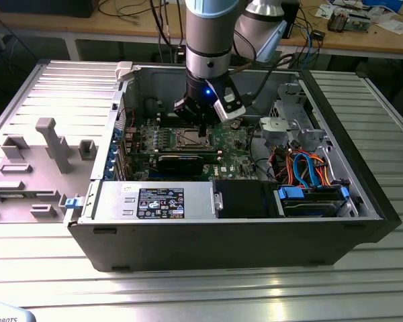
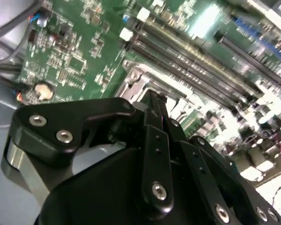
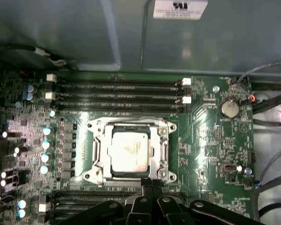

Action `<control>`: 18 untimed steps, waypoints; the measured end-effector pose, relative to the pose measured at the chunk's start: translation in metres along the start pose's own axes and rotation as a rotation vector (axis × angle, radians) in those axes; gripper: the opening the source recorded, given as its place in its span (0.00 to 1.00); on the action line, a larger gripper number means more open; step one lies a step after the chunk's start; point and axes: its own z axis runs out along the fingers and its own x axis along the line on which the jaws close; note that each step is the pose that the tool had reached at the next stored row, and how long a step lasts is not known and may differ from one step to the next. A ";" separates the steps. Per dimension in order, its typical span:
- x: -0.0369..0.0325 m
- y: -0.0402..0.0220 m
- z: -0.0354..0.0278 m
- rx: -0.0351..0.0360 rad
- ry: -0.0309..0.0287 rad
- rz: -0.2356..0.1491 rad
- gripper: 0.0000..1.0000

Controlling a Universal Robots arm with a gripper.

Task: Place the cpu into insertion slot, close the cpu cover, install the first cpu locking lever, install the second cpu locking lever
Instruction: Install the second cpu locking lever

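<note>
i see dull silver metal cpu (image 3: 128,151), shiny metal cpu cover (image 3: 131,129), glossy green circuit board (image 3: 206,140), matt black gripper (image 3: 152,185)

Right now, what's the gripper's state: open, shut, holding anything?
Gripper: fingers shut together, holding nothing, tips at the edge of the cpu cover, which lies closed over the cpu in the insertion slot.

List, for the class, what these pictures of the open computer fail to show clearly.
- Pincer tips: in the first wrist view they end at the cover's edge; contact cannot be judged.
- Locking levers: too thin to tell latched or free in the first wrist view.
- Chip seating: its underside is hidden by the cover.
- Socket: in the exterior view the arm blocks part of it.
</note>
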 end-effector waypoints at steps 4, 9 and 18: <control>0.0147 -0.0032 0.0029 -0.0001 0.0014 0.000 0.11; 0.0294 -0.0115 0.0048 -0.0025 0.0024 0.001 0.11; 0.0309 -0.0117 0.0049 -0.0026 0.0025 0.000 0.11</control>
